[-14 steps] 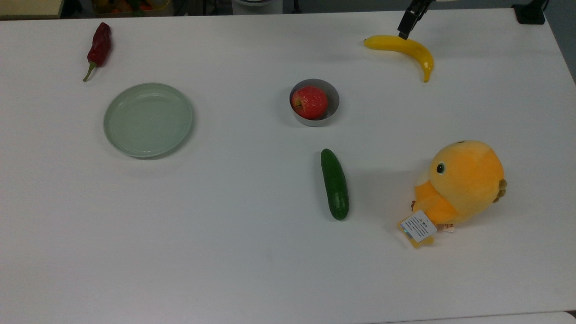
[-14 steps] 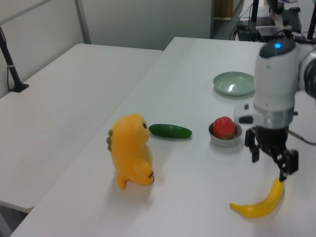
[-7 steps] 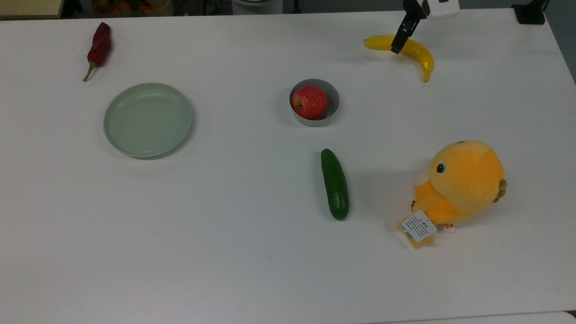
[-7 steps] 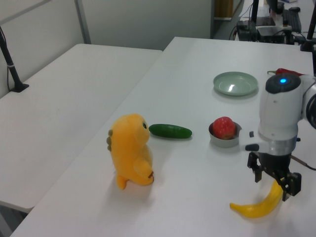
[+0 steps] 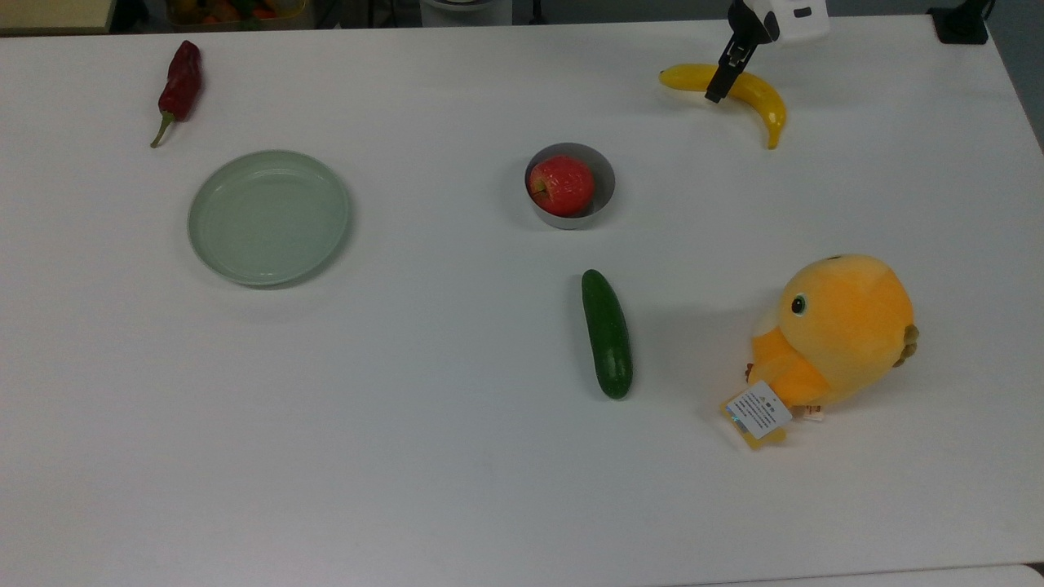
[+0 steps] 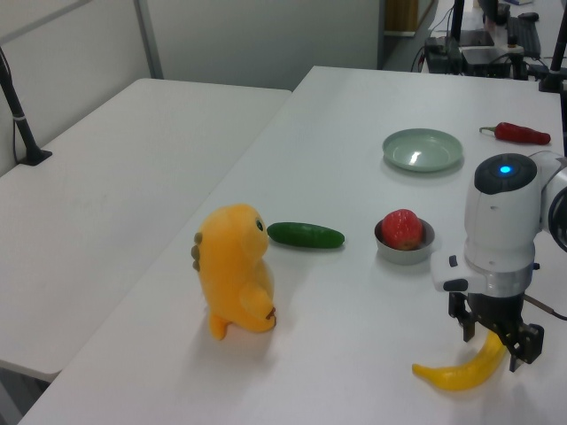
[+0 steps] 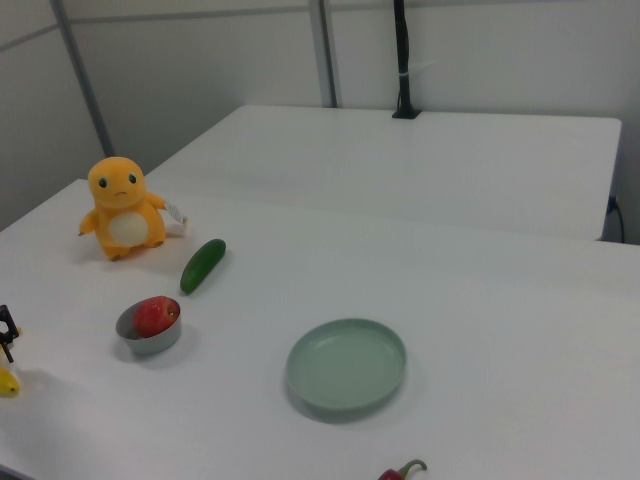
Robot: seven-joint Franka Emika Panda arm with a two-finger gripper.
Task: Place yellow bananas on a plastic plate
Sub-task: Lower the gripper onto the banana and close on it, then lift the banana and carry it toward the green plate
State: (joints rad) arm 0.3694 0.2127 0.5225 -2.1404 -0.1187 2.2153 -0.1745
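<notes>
The yellow bananas are one curved banana (image 5: pixel 763 98) lying on the white table at the far right of the top view. My gripper (image 5: pixel 722 86) has come down over its middle. In the left view the gripper (image 6: pixel 498 341) is open, with one dark finger on each side of the banana (image 6: pixel 452 376). The plastic plate (image 5: pixel 269 216) is pale mint green, holds nothing, and sits far off at the top view's left. The right view shows the plate (image 7: pixel 346 365) near the middle and the banana's tip (image 7: pixel 8 382) at its left edge.
A grey metal bowl (image 5: pixel 599 175) with a red apple (image 5: pixel 561 185) stands between banana and plate. A green cucumber (image 5: pixel 607 333) and an orange plush toy (image 5: pixel 840 334) lie nearer the front. A red chili (image 5: pixel 179 86) lies beyond the plate.
The gripper has come down from above the banana until its fingers straddle it. The banana and everything else stayed put.
</notes>
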